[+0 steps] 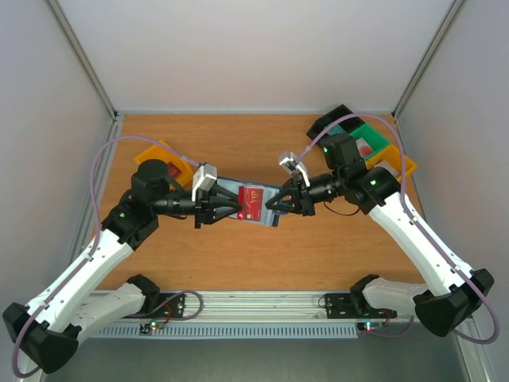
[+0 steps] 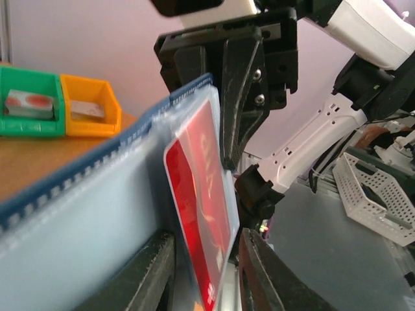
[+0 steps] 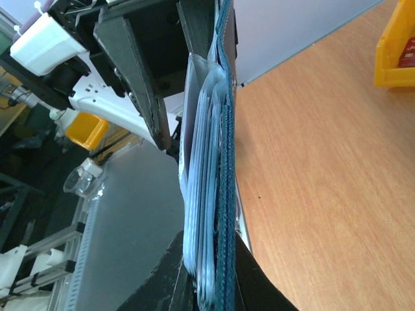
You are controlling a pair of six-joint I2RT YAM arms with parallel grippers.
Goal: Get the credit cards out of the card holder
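Observation:
The navy card holder hangs open above the table's middle, held by my right gripper alone. A red credit card sticks out of its pale grey-blue pockets. My left gripper is closing on the red card at the holder's left side. In the left wrist view the card stands between my fingers, against the pale pocket panel. My right gripper is shut on the holder's right edge. In the right wrist view the holder runs edge-on out of that gripper.
A yellow bin stands at the back left behind the left arm. A black bin, a green bin and a yellow bin stand at the back right. Grey walls close in both sides.

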